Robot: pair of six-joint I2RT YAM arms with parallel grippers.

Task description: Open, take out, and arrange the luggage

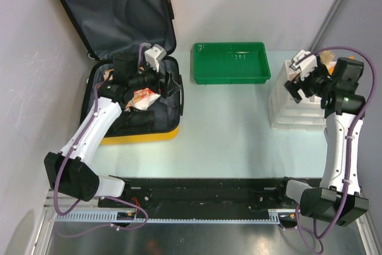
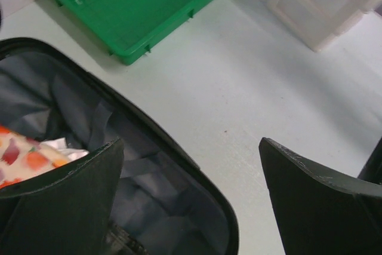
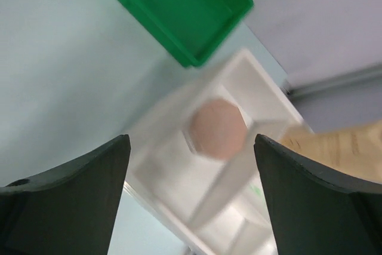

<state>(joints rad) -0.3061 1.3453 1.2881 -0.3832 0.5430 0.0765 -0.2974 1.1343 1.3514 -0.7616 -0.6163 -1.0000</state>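
A small yellow suitcase (image 1: pixel 143 137) lies open at the far left corner of the table (image 1: pixel 227 123), its lid propped up against the wall. The left claw (image 2: pixel 190 144) hangs open and empty over the suitcase's right rim, beside a printed cloth. The right claw (image 3: pixel 191 141) is open too, above a white organizer (image 1: pixel 292 114) at the right edge.

The shell looks stiff, light and slick, so the rim or handle seems the safest hold; the grey lining is limp.

Only the right wrist view shows a round pinkish object (image 3: pixel 216 128) in the organizer. Only the overhead view shows the lid.
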